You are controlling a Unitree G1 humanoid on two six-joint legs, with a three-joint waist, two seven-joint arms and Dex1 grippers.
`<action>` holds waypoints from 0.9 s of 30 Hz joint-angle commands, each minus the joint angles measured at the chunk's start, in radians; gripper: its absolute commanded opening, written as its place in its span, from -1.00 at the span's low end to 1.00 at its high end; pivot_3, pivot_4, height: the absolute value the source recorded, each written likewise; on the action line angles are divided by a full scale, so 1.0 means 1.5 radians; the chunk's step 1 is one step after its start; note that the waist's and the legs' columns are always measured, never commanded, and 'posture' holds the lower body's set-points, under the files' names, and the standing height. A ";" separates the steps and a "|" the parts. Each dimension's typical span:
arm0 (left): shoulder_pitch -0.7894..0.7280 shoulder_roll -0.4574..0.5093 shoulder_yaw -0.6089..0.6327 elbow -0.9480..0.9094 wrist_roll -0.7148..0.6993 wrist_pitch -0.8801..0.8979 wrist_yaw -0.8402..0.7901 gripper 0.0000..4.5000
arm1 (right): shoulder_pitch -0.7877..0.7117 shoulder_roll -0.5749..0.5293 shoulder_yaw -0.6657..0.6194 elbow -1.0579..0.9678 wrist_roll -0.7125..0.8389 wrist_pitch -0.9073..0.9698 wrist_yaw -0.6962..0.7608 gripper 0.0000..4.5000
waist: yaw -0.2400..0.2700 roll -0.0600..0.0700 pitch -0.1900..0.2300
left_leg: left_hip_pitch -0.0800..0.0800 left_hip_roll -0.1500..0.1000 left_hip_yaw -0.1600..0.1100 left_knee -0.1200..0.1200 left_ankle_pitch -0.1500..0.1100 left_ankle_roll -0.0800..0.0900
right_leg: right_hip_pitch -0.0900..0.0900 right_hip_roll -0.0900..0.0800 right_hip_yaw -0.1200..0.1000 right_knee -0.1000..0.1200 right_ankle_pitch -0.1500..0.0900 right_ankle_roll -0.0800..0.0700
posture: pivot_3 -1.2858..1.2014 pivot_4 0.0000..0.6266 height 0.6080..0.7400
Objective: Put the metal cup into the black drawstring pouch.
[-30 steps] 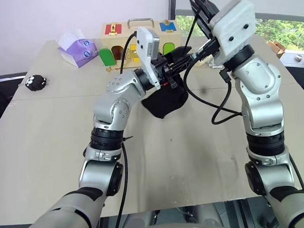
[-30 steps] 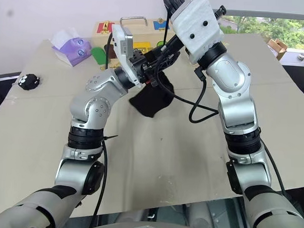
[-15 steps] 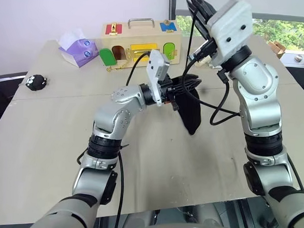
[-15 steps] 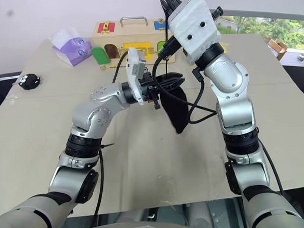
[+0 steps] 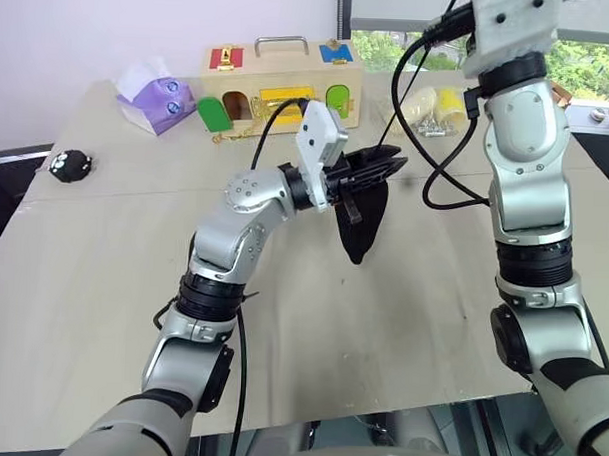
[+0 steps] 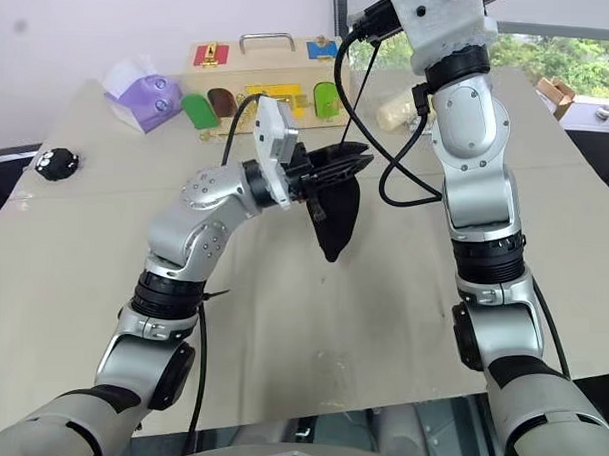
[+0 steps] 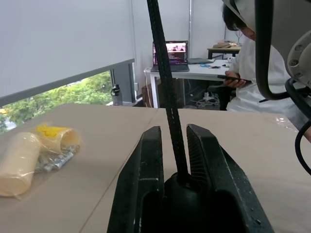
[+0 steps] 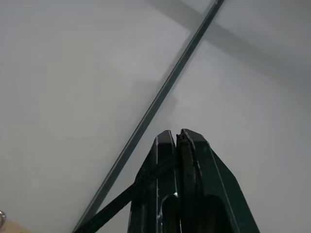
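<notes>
The black drawstring pouch (image 5: 363, 218) hangs in the air above the beige table (image 5: 103, 281), bunched at its top between the fingers of my left gripper (image 5: 385, 165), which is shut on it. In the left wrist view a thin black cord (image 7: 165, 87) rises from between those fingers (image 7: 146, 160). My right gripper (image 8: 177, 136) is raised high and shut on the same black cord (image 8: 141, 189). The right arm's wrist (image 5: 512, 20) is at the top edge of the head views. The metal cup is hidden.
At the table's far side stand a wooden latch box (image 5: 282, 82), a purple tissue pack (image 5: 154, 95) and yellow wrapped cylinders (image 5: 434, 104). A small round black toy (image 5: 72, 164) lies far left. A person (image 7: 252, 82) sits at a desk beyond the table.
My right arm has risen and swung right, so its gripper has left the top of the head views. The left hand has sunk a little, and the pouch now hangs narrower.
</notes>
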 commanded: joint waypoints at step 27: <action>0.487 0.229 0.235 -0.226 -0.103 0.129 -0.007 0.83 | 0.400 -0.147 -0.051 -0.053 0.208 0.142 0.311 0.45 | 0.003 0.001 -0.001 | 0.002 0.000 0.000 -0.002 0.000 0.000 | 0.001 0.000 0.001 -0.001 0.000 0.000 | 0.03 -0.52 1.00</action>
